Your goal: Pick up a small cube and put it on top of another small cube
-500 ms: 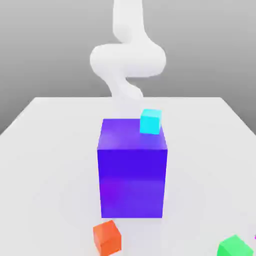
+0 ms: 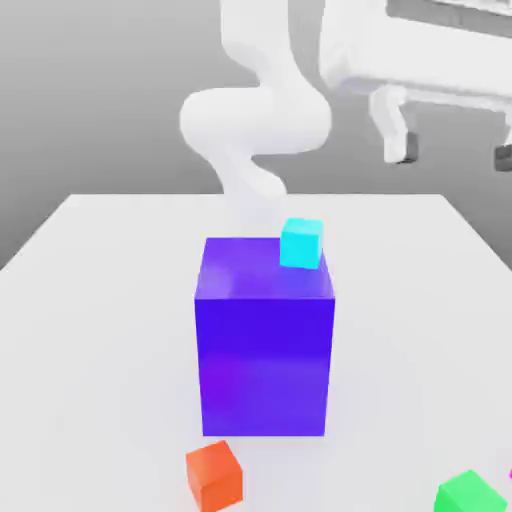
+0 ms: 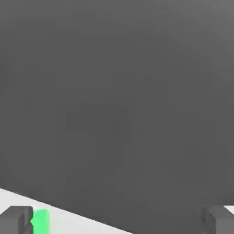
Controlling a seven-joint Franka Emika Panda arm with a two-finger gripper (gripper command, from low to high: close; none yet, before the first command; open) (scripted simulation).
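exterior view: so there's a big solid blue-violet block (image 2: 264,345) sitting pretty much mid-surface, taller than it is wide, and a small bright cyan cube (image 2: 301,244) that shows up over its top face, toward the exterior view's right side of it. can't really tell if the cyan one is resting on the block or not. down in front of the block, a bit toward the exterior view's left, is a small orange-red cube (image 2: 215,477), turned at an angle on the plain white surface (image 2: 90,350). then a small bright green cube (image 2: 470,494) is near the bottom right corner, partly cut off by the edge, with a tiny bit of something magenta (image 2: 511,474) just beside it at the border.

the white two-finger gripper (image 2: 455,155) hangs up high on the exterior view's right, well above the surface, fingers spread wide with dark pads (image 2: 402,149) and nothing between them. the white robot arm (image 2: 255,110) stands behind the block. in the hand view the fingertips are wide apart too, with some of the green cube showing right by one of them.
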